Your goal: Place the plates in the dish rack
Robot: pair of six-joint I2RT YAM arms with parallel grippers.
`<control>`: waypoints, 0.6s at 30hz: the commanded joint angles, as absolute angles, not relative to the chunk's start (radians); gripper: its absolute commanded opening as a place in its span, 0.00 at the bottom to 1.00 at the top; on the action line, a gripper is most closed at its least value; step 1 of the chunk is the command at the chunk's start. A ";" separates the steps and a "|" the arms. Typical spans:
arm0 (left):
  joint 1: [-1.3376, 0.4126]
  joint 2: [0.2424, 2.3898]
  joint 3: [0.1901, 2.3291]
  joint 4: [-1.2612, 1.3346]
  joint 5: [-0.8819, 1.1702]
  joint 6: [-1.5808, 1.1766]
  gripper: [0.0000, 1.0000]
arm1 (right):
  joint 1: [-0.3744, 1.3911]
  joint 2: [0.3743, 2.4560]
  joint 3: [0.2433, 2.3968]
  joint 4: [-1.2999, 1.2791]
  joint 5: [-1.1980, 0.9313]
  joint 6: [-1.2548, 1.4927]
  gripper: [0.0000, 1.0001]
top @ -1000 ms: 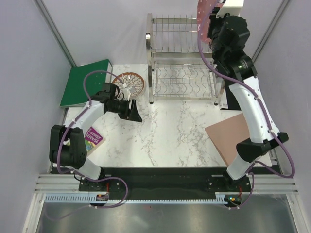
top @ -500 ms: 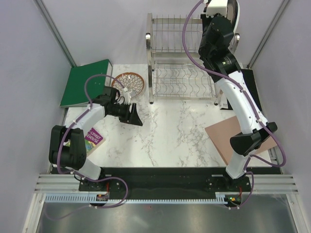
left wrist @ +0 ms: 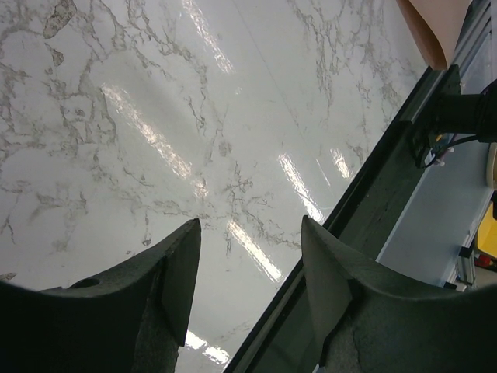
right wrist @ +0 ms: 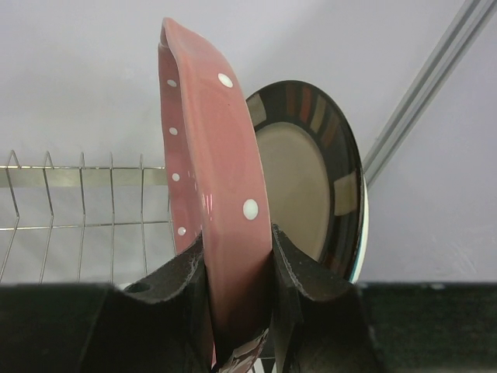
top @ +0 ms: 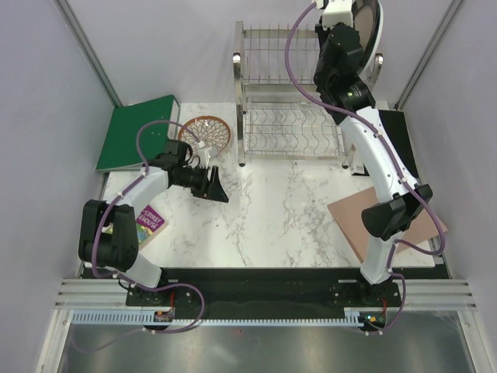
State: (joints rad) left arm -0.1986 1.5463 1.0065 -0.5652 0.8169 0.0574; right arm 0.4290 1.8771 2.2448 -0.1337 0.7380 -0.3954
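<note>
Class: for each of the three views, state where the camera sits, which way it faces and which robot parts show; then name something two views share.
Top external: above and behind the robot, looking down on the table, left arm, right arm and dish rack.
Left wrist: on the left arm, facing bare marble past the open left gripper.
Right wrist: on the right arm, facing the back wall; right gripper clamps the pink plate.
Shared: the brown-rimmed plate shows in top and right-wrist views.

White arms (top: 382, 161), purple cables (top: 139, 144), black left tool (left wrist: 248, 229)
</note>
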 commanded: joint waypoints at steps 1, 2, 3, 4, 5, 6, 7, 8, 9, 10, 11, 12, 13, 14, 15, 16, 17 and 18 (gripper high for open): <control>-0.202 1.563 1.008 -0.528 0.859 0.089 0.61 | 0.408 1.856 2.322 -0.038 0.721 -0.382 0.00; -0.202 1.566 1.008 -0.529 0.858 0.087 0.61 | 0.403 1.858 2.319 -0.043 0.716 -0.382 0.00; -0.202 1.569 1.009 -0.529 0.861 0.086 0.61 | 0.397 1.859 2.318 -0.049 0.716 -0.382 0.00; -0.202 1.572 1.009 -0.526 0.859 0.086 0.61 | 0.394 1.862 2.315 -0.052 0.713 -0.383 0.00; -0.202 1.574 1.009 -0.525 0.862 0.084 0.61 | 0.390 1.864 2.310 -0.052 0.713 -0.385 0.00; -0.202 1.575 1.008 -0.522 0.859 0.083 0.61 | 0.387 1.868 2.309 -0.052 0.713 -0.390 0.00; -0.202 1.575 1.008 -0.520 0.859 0.081 0.61 | 0.385 1.870 2.309 -0.052 0.712 -0.393 0.00; -0.202 1.578 1.006 -0.517 0.859 0.080 0.61 | 0.380 1.874 2.310 -0.052 0.713 -0.406 0.00; -0.202 1.580 1.006 -0.515 0.861 0.080 0.61 | 0.380 1.881 2.310 -0.049 0.715 -0.417 0.00; -0.202 1.582 1.006 -0.514 0.862 0.080 0.61 | 0.380 1.882 2.312 -0.048 0.713 -0.426 0.00; -0.202 1.585 1.008 -0.514 0.864 0.080 0.61 | 0.382 1.884 2.309 -0.045 0.709 -0.445 0.00; -0.202 1.586 1.006 -0.512 0.864 0.078 0.61 | 0.379 1.885 2.309 -0.043 0.704 -0.452 0.00; -0.202 1.589 1.006 -0.511 0.862 0.080 0.61 | 0.379 1.885 2.309 -0.037 0.703 -0.457 0.00; -0.202 1.589 1.005 -0.511 0.864 0.078 0.61 | 0.377 1.885 2.310 -0.034 0.698 -0.460 0.00; -0.202 1.589 1.003 -0.509 0.864 0.078 0.61 | 0.379 1.887 2.312 -0.031 0.693 -0.471 0.00; -0.202 1.589 1.002 -0.508 0.864 0.078 0.61 | 0.379 1.890 2.313 -0.029 0.693 -0.475 0.00; -0.202 1.591 0.997 -0.506 0.865 0.078 0.61 | 0.379 1.891 2.318 -0.023 0.692 -0.482 0.00; -0.202 1.591 0.996 -0.499 0.867 0.078 0.61 | 0.379 1.897 2.319 -0.021 0.695 -0.501 0.00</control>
